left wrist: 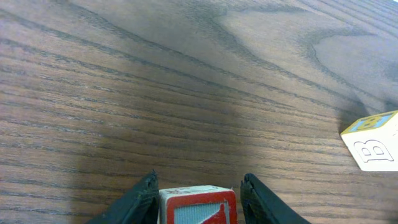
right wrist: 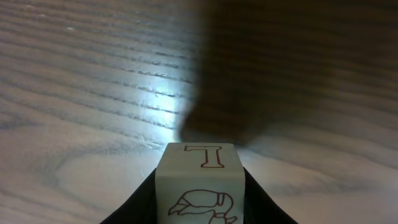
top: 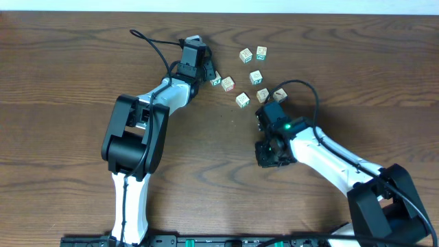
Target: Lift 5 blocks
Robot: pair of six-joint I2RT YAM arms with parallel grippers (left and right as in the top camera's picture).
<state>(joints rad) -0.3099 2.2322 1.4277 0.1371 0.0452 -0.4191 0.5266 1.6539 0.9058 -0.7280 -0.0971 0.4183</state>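
Note:
My left gripper (top: 208, 75) (left wrist: 199, 178) is down at the table, open around a block with a red-framed face (left wrist: 198, 206). Its left finger touches the block and a thin gap shows at the right finger. A block printed with "B" (left wrist: 375, 144) lies apart at the right. My right gripper (top: 267, 154) (right wrist: 200, 177) is shut on a pale block with a red-outlined letter and a bird drawing (right wrist: 198, 199), held above the table. That block is hidden in the overhead view. Several more blocks lie loose between the arms, such as one (top: 242, 100) and another (top: 256, 77).
The wooden table (top: 68, 62) stretches bare to the left and in front. The right arm's black cable (top: 312, 92) loops above the loose blocks. Both arm bases stand at the near edge.

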